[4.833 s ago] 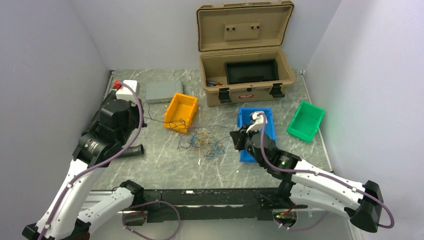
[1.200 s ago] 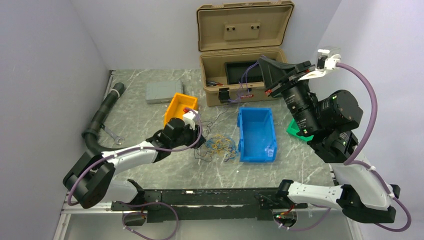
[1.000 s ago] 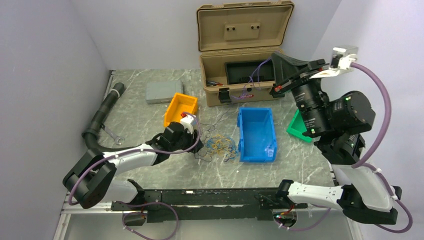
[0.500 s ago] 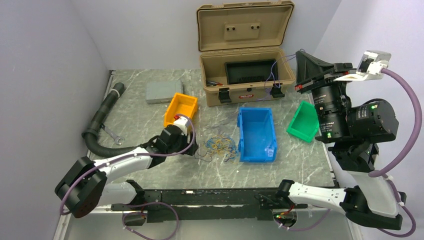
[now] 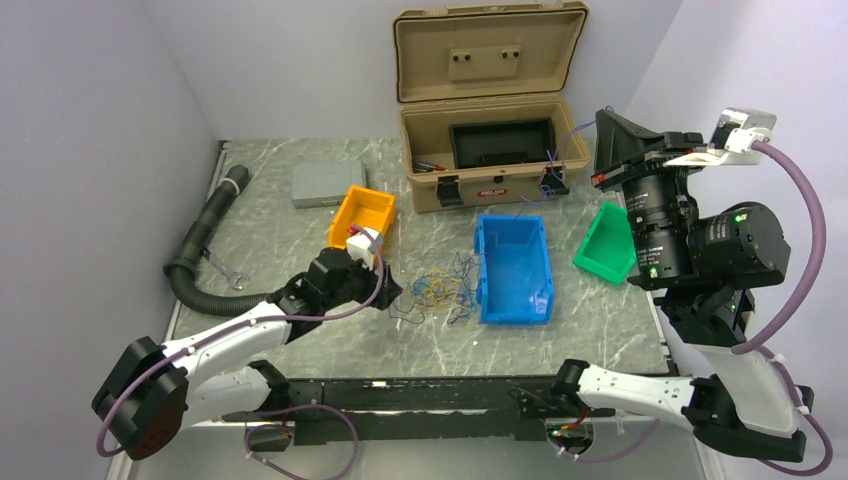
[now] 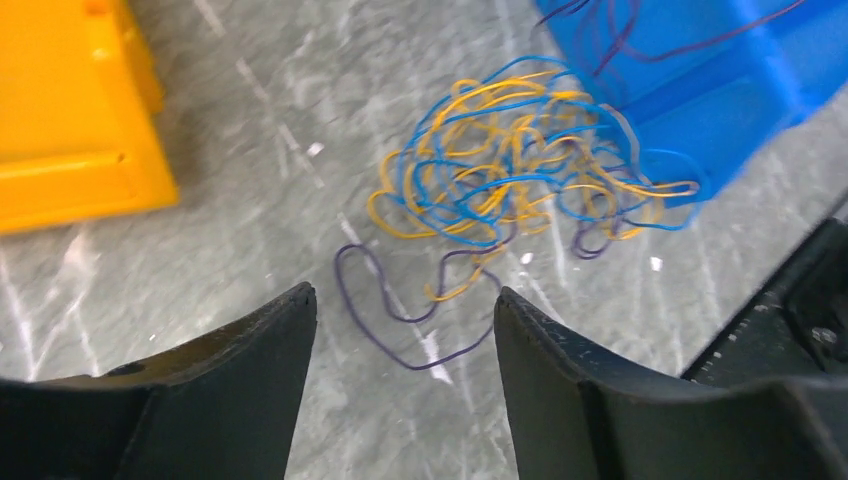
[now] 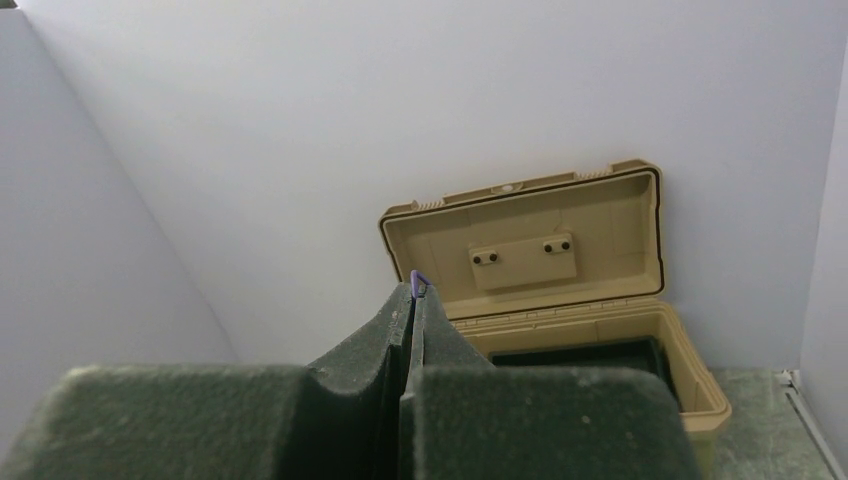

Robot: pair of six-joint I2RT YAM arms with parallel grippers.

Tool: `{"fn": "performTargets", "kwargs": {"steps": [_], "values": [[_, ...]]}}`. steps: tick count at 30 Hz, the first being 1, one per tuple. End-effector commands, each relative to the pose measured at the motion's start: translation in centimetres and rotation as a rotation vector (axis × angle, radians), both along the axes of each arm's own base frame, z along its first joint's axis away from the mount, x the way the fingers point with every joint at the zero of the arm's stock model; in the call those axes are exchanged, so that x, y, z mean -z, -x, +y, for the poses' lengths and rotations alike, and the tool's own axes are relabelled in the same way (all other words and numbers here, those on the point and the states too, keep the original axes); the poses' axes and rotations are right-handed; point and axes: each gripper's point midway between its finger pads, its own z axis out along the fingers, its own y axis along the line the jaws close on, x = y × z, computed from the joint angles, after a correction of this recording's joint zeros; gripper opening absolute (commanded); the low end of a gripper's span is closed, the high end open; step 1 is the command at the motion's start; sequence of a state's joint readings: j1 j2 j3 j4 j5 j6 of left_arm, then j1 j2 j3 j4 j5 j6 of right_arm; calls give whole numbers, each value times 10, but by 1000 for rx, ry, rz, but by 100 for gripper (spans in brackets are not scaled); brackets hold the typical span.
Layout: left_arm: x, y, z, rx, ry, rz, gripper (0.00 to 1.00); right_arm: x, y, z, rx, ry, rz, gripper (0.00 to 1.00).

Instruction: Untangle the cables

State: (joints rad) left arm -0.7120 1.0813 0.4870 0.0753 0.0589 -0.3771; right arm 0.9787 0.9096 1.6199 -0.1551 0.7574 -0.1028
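Observation:
The cables [image 5: 440, 290] lie in a tangled yellow, blue and dark bunch on the table, just left of the blue bin; the left wrist view shows the cables [image 6: 510, 160] ahead of the fingers. My left gripper [image 5: 390, 292] sits low at the bunch's left side, open [image 6: 405, 295], with only a loose dark purple loop [image 6: 400, 325] on the table beyond its tips. My right gripper [image 5: 602, 125] is raised high at the right, shut [image 7: 414, 290] on one thin purple wire [image 7: 419, 280]. That purple wire [image 5: 548, 180] trails down toward the blue bin.
A blue bin [image 5: 490, 290] stands right of the bunch, an orange bin [image 5: 362, 218] to its upper left, and a green bin [image 5: 610, 240] at the right. An open tan case [image 5: 490, 190] sits at the back, beside a grey box [image 5: 320, 183]. A black hose [image 5: 200, 250] and a wrench [image 5: 225, 270] lie at the left.
My right gripper has swung up and to the right, pulling the purple wire out of the bunch. My left gripper has come down and to the right and opened.

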Motion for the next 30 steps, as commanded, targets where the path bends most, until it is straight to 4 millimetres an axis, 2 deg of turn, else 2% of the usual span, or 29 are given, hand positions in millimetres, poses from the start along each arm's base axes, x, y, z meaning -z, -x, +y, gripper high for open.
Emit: {"fn": "performTargets", "kwargs": {"steps": [1, 7, 15, 21, 30], "values": [[-50, 1, -35, 170, 139, -130, 71, -15, 4, -7, 15, -8, -38, 0], [-78, -3, -73, 299, 184, -183, 75, -17, 2, -3, 6, -6, -44, 0], [-95, 2, -136, 485, 213, -222, 75, -20, 3, 1, -11, -17, -48, 0], [-75, -1, -171, 566, 208, -162, 74, -19, 2, 3, -18, -20, -47, 0], [-73, 1, -192, 622, 285, -125, 75, -17, 1, 4, -17, -21, -42, 0]]}}
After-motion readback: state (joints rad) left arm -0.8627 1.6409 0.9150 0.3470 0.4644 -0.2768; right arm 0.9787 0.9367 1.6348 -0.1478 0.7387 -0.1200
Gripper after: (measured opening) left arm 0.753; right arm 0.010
